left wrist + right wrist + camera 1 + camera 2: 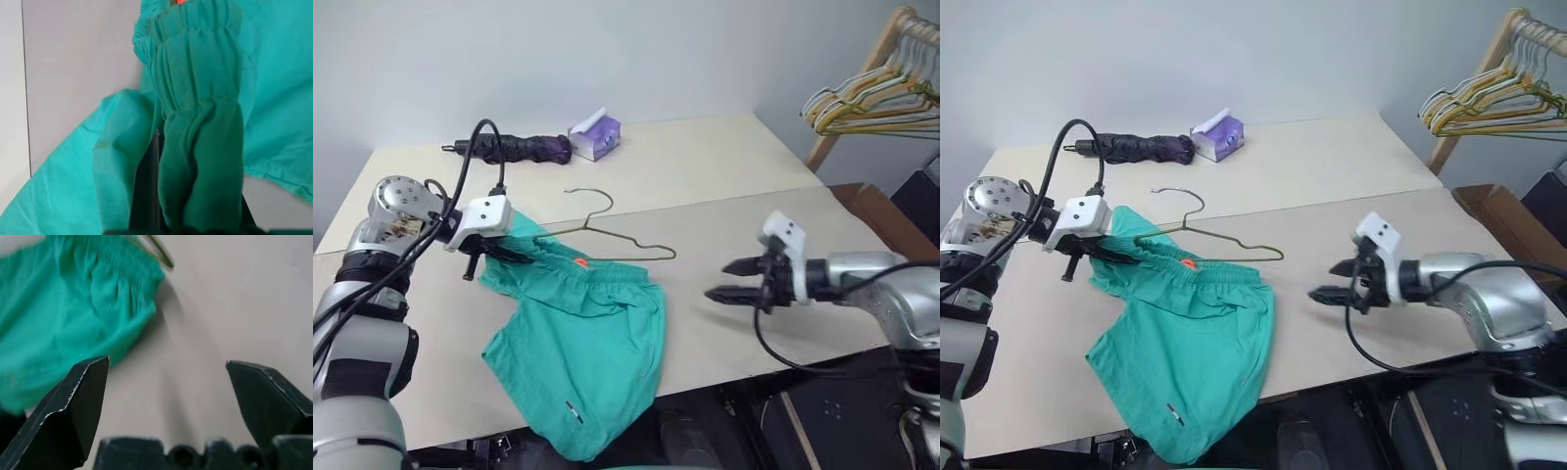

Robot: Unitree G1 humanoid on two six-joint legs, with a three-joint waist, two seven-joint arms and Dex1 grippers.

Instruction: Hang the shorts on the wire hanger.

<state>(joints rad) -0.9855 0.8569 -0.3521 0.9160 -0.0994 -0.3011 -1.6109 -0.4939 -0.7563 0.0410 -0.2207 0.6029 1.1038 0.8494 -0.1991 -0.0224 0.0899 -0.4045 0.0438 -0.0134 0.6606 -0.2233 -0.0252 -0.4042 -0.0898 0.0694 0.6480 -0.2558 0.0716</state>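
1. The beige counter (pixel 724 206) is carrying the shorts (pixel 592 343), draping over its near edge.
2. The left pincer (pixel 514 253) is pinching their waistband beside the wire hanger (pixel 607 235).
3. The right pincer (pixel 736 279), spread, is hovering; it should be gripping the hanger's shoulder.

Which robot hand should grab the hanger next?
Probably the right. The right gripper is open and empty beside the shorts, near the wire hanger. The left gripper is shut on the shorts' waistband.

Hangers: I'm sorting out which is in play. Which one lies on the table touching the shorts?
The single olive-gold wire hanger, lying flat at the waistband of the teal shorts. The pastel hangers hang on the wooden rack, off the table.
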